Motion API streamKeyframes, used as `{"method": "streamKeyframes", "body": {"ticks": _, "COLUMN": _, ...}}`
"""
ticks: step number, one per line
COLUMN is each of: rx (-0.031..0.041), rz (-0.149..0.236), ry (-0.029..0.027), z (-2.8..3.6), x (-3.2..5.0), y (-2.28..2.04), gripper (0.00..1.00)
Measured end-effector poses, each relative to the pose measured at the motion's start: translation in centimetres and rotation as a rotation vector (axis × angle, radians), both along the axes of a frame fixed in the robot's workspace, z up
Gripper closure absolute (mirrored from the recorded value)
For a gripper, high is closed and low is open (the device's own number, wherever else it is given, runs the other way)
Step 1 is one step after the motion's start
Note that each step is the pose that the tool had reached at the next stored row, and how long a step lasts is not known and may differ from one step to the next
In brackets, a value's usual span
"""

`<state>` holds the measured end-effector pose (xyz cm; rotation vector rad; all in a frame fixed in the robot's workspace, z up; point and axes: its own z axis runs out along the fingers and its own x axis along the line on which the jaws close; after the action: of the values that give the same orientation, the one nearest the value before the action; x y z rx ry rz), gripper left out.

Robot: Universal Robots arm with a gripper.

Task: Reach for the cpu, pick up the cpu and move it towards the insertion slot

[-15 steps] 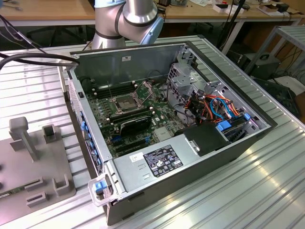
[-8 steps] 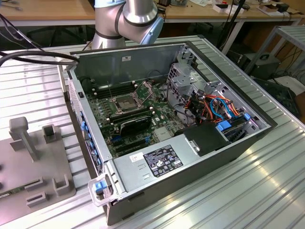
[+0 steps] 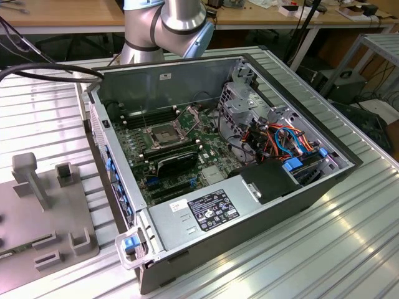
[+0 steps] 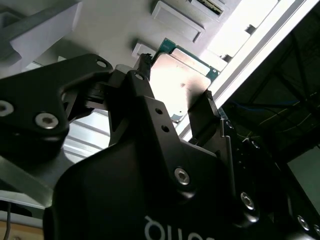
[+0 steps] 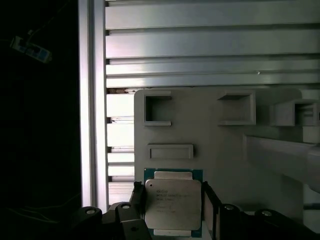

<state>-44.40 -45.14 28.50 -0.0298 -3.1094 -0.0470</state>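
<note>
The cpu, a small square chip with a pale metal face and green edges, sits between my two fingers over the grey plastic fixture. My gripper is shut on the cpu, one finger against each of two opposite edges. In the second wrist view the same chip sits between the black fingertips of the gripper. The insertion slot, a square socket with a shiny frame, lies on the motherboard inside the open case, well away from the fixture at the exterior view's left.
The open computer case stands on a ribbed aluminium table. A black block and long memory slots border the socket. Cables and a drive cage fill the case's right side. The arm's base rises behind the case.
</note>
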Motion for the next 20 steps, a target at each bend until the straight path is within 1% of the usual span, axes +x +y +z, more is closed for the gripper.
{"method": "streamKeyframes", "body": {"ticks": 3, "rx": 0.0000, "rz": 0.000, "ry": 0.0000, "z": 0.40, "x": 0.00, "y": 0.00, "gripper": 0.45}}
{"method": "streamKeyframes", "body": {"ticks": 6, "rx": 0.0000, "rz": 0.000, "ry": 0.0000, "z": 0.63, "x": 0.00, "y": 0.00, "gripper": 0.45}}
{"method": "streamKeyframes", "body": {"ticks": 20, "rx": 0.0001, "rz": 0.000, "ry": 0.0001, "z": 1.42, "x": 0.00, "y": 0.00, "gripper": 0.45}}
